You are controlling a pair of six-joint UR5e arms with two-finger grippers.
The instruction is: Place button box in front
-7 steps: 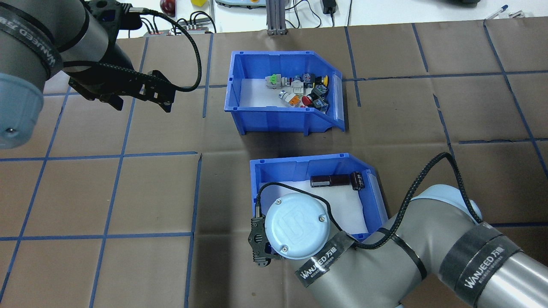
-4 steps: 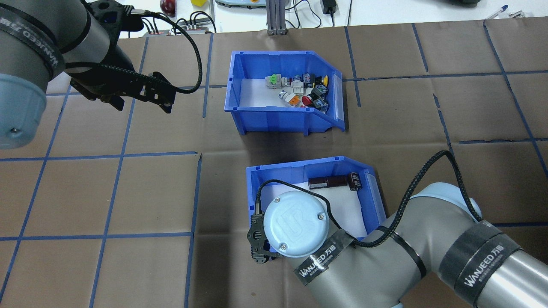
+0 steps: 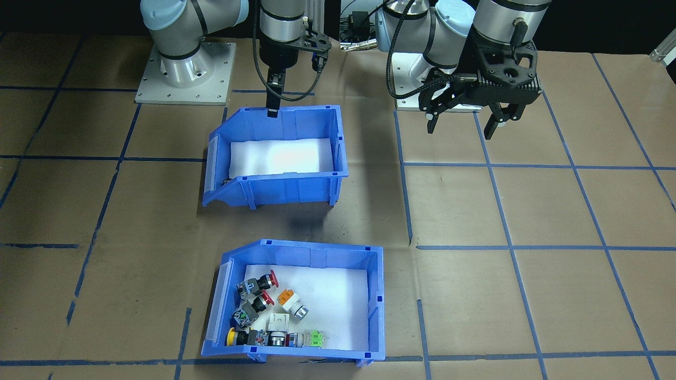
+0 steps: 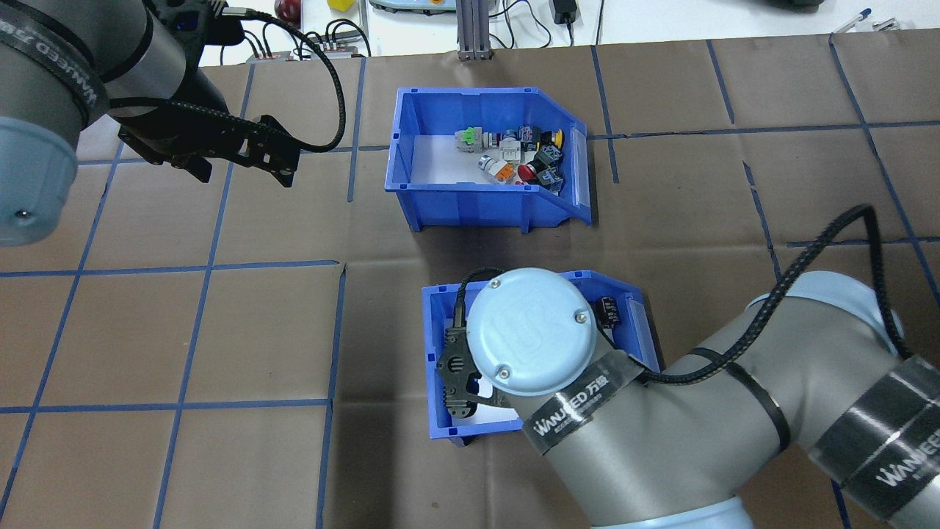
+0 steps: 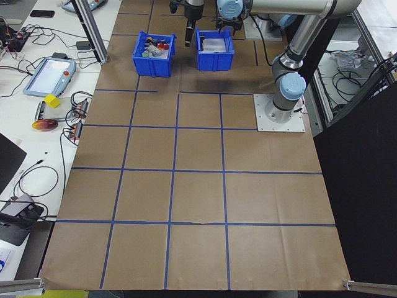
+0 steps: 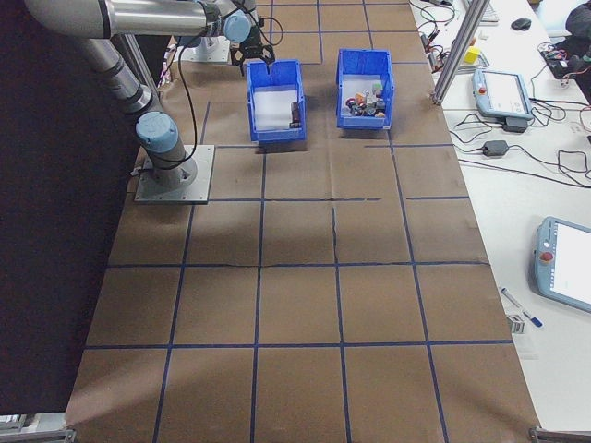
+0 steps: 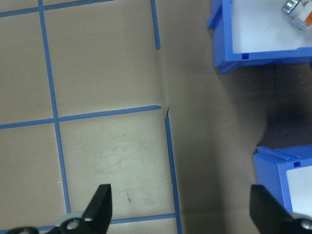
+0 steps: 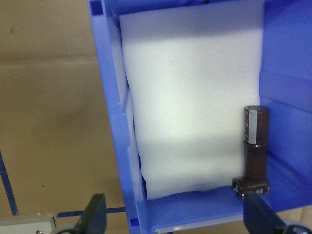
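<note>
Shows, against the overhead frame of a second ago, the right arm's wrist carried forward from the near rim of the second blue bin (image 4: 433, 345) to a place over its inside, and that bin drawn slightly toward the robot's base. Shows the left gripper (image 4: 242, 175) shifted only a little.

Places the button box (image 4: 470, 204) just beyond the second blue bin, on the side away from the base, upright, parted from it by a strip of bare bench (image 4: 661, 184), with switches heaped at one end of its white foam floor. Finds no gripper touching it.

Shows the right gripper (image 8: 176, 214) with fingers spread wide at the second blue bin's base-side end, clamping nothing visible. Shows the left gripper likewise spread and empty, hovering over bare bench well to one side of that bin.

Suggests an early or ambiguous stage: button box unhandled, yet already the farther of the two from the base. Leaves undecided which side counts as front, hence whether a move remains.

Reveals in the right wrist view dark cylinders (image 8: 255, 146) against the second blue bin's wall, largely covered by the wrist in the overhead view and lost in the front-facing view, with little beyond white foam there. Settles the right gripper's spread only in its wrist view.
</note>
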